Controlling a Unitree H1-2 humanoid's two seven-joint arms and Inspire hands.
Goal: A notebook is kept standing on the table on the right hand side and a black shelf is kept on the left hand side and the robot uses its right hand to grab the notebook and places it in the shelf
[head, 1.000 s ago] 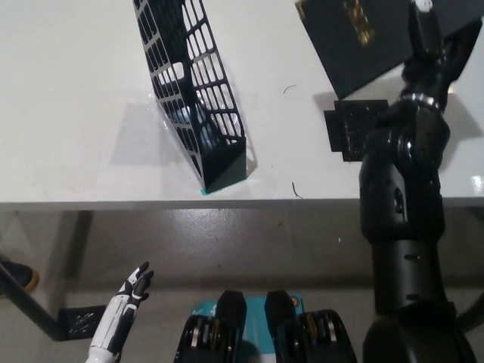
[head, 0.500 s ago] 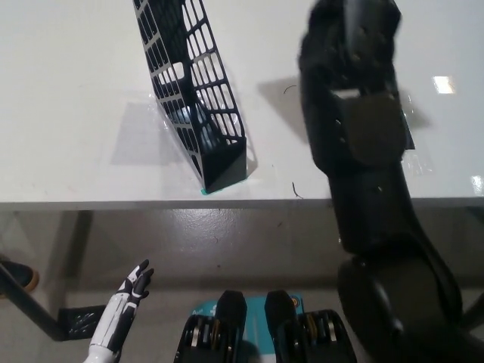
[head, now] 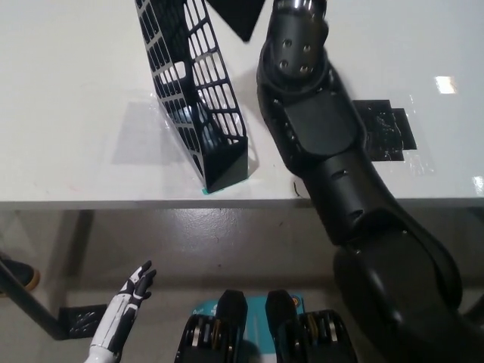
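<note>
The black mesh shelf point(head: 198, 98) stands upright on the white table point(head: 68, 113), left of centre, with its near end at the front edge. My black right arm point(head: 318, 136) reaches across the table to the picture's top, just right of the shelf. Its hand is cut off by the top edge. A black corner of the notebook point(head: 240, 19) hangs in the air beside the wrist, above the shelf's far right side, so the hand holds it. My white left hand point(head: 127, 299) rests low at the lower left, below the table edge, fingers apart and empty.
A black patch point(head: 386, 125) lies on the table at the right, with a crumpled clear film around it. The table's front edge point(head: 113, 203) runs across the middle of the picture. Below it are the grey floor and a dark table leg point(head: 30, 306).
My right arm has swung left from the table's right side to beside the shelf, carrying the notebook off the black patch to above the shelf. The left hand has not moved.
</note>
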